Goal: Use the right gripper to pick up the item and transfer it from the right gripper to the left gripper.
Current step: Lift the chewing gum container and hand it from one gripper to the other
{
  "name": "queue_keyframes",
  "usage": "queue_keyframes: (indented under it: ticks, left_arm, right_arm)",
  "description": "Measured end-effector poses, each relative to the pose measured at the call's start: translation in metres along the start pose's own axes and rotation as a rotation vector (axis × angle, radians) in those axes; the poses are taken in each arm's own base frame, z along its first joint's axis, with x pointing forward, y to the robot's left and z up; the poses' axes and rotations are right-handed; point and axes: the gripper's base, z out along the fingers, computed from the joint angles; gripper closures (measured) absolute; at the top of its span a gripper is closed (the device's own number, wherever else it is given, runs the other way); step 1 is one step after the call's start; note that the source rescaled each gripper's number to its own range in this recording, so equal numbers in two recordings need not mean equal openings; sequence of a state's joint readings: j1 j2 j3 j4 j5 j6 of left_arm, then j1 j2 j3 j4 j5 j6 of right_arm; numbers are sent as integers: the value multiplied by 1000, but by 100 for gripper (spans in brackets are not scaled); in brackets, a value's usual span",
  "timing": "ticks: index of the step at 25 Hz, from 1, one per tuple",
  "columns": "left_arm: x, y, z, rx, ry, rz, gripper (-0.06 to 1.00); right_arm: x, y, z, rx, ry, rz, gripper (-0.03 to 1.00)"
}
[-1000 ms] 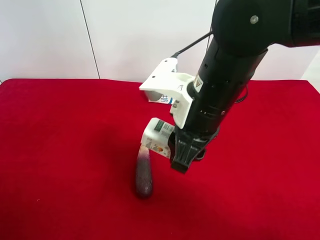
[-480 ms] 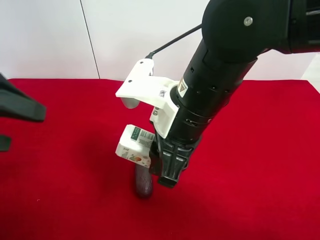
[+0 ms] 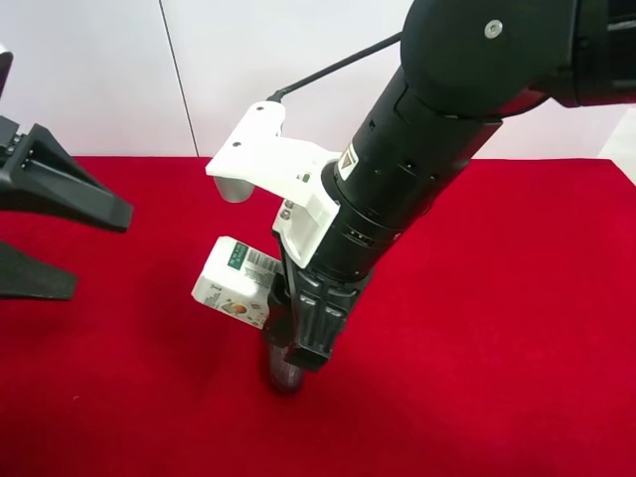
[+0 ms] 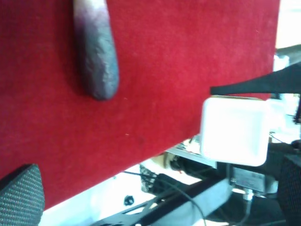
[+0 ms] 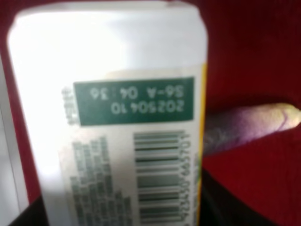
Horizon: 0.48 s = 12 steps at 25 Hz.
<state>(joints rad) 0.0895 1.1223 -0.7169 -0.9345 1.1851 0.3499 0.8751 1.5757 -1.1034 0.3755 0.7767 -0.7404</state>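
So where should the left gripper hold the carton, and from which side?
Probably the carton's free end, sticking out of the right gripper toward the exterior view's left. Come from that side, where the open left gripper is; the flat opposite faces suit its jaws.

A thick black round arm at upper right carries a silver screw, white sticker, white angular bracket and black cable. At the left edge, the left claw shows flat black wedge fingers.
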Motion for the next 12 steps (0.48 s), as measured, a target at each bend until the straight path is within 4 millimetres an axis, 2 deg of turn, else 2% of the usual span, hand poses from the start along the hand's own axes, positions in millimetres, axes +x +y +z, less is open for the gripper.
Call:
queue_keyframes:
  ticks: [9,12]
  left_arm:
    - [-9,3,9,65,29,-46,-6]
    - [-8,-2,18,77,51,-29,-6]
  right_arm:
    - [-8,-1,0,14,-90,-29,97]
    - [-10,-1,-1,17,-110,-39,97]
